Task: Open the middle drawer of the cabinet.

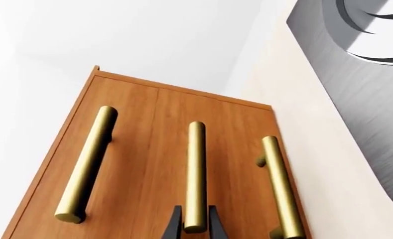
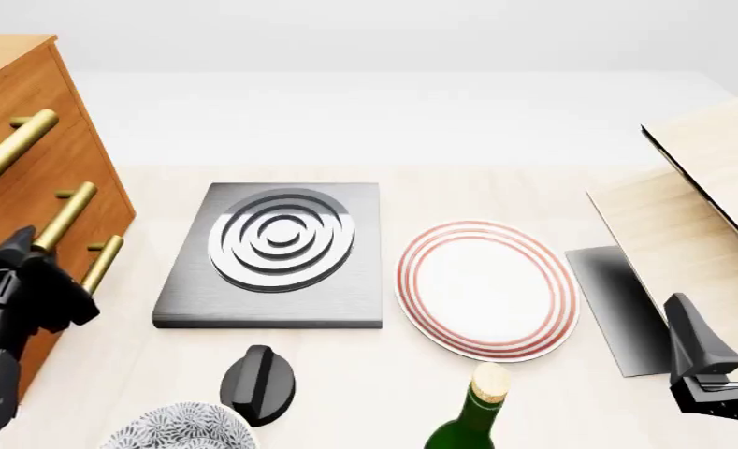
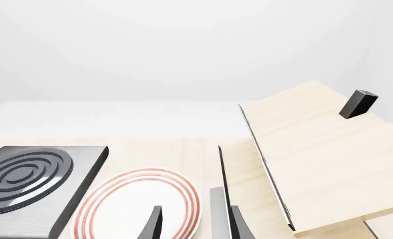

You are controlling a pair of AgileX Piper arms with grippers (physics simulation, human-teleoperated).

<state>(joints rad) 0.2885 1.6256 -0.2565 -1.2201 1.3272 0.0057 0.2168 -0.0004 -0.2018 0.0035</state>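
The cabinet [image 2: 63, 150] is a tall orange-brown wooden chest at the table's left edge, with three stacked drawers that all sit flush. The middle drawer [image 1: 163, 164] carries a brass bar handle [image 2: 66, 215] [image 1: 196, 169]. My left gripper [image 2: 25, 245] [image 1: 195, 209] is at the near end of that handle, with one dark finger pressed close on each side of the bar. My right gripper [image 2: 724, 320] [image 3: 193, 213] hovers open at the near right, to the right of the plate, holding nothing.
A grey stove plate [image 2: 268, 253] with rings lies beside the cabinet. A red-rimmed white plate [image 2: 487, 290] is to its right. A black knob [image 2: 259, 379], a patterned bowl [image 2: 181, 428] and a green bottle [image 2: 475, 412] line the front edge. Pale wood boards [image 2: 705, 206] rise at the right.
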